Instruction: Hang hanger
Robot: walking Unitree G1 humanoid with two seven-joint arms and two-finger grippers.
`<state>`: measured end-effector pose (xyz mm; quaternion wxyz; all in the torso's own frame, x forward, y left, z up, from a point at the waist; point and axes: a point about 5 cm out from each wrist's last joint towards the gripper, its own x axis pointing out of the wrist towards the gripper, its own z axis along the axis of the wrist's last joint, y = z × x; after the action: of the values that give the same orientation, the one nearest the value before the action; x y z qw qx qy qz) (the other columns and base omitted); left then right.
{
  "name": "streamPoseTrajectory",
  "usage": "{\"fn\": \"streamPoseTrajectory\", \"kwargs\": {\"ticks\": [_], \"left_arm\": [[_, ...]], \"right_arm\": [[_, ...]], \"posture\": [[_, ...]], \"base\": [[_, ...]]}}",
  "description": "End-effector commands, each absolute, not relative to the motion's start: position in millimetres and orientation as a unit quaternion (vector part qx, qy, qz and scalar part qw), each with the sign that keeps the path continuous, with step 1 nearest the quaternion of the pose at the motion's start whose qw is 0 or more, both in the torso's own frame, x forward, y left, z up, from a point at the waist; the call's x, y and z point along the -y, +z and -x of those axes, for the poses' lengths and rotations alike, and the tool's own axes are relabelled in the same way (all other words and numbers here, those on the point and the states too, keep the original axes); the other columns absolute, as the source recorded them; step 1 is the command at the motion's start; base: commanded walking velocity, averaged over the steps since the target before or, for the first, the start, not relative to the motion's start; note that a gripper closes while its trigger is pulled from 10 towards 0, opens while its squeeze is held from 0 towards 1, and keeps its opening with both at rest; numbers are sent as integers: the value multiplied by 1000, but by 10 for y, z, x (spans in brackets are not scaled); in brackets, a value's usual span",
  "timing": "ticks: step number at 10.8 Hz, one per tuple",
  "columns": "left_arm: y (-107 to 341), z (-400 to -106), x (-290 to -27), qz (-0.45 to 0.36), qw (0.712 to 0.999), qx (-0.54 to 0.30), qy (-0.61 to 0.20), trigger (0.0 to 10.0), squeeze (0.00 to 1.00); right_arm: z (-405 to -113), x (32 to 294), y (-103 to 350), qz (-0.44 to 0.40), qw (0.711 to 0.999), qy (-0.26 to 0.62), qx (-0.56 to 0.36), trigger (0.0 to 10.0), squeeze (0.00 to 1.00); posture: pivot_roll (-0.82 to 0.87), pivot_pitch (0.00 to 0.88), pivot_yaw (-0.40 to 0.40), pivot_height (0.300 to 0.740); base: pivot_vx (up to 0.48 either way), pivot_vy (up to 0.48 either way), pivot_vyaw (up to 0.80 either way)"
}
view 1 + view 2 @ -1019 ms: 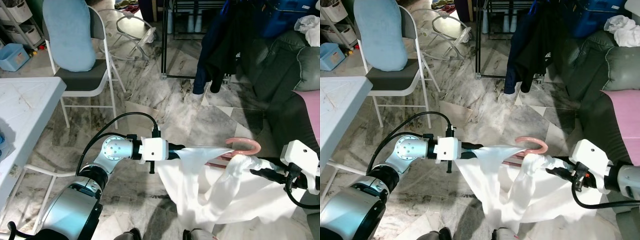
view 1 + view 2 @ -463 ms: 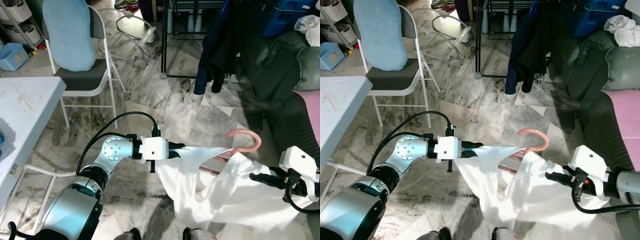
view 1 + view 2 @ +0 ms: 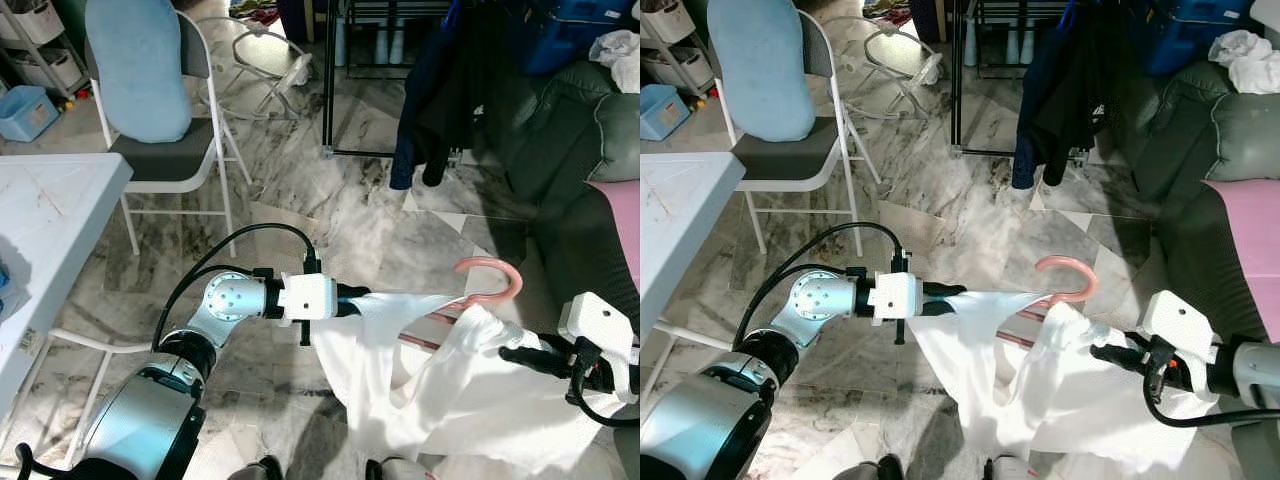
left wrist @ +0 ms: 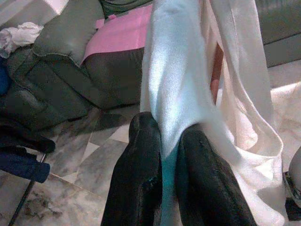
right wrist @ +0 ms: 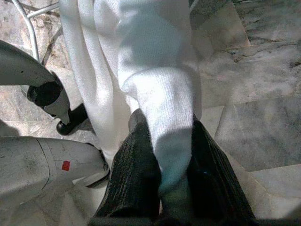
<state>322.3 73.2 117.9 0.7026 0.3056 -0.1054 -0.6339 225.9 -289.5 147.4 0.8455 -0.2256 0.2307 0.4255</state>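
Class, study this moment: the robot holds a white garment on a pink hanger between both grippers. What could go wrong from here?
1. The left gripper pinches only the garment, not the hanger, so the hanger might slip out.
2. The cloth hangs well above the floor, but if lowered it could drag or get stepped on.
3. Pulling the grippers apart might stretch the fabric.
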Motion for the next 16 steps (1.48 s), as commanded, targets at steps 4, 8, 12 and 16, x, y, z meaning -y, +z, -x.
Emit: {"fn": "streamPoseTrajectory", "kwargs": {"ticks": [4, 8, 12, 16], "left_arm": [[1189, -3228, -741, -297, 714, 114, -623, 0, 0], [1027, -3311, -874, -279, 796, 61, -533, 10000, 1000], [964, -3274, -886, -302, 782, 50, -542, 10000, 1000], [954, -3351, -1013, -291, 820, 27, -493, 10000, 1000]], "right_arm": [[-2251, 2848, 1495, 218, 844, 437, -221, 0, 0], [-2495, 2463, 1166, 182, 915, 335, -132, 0, 0], [-2607, 2374, 1115, 197, 920, 316, -119, 0, 0], [-2672, 2378, 1052, 208, 931, 271, -129, 0, 0]], "posture": [[-390, 165, 73, 740], [-381, 182, 103, 740], [-368, 151, 74, 740], [-361, 139, 64, 740]], "base": [[0, 0, 0], [0, 0, 0], [0, 0, 0], [0, 0, 0]]}}
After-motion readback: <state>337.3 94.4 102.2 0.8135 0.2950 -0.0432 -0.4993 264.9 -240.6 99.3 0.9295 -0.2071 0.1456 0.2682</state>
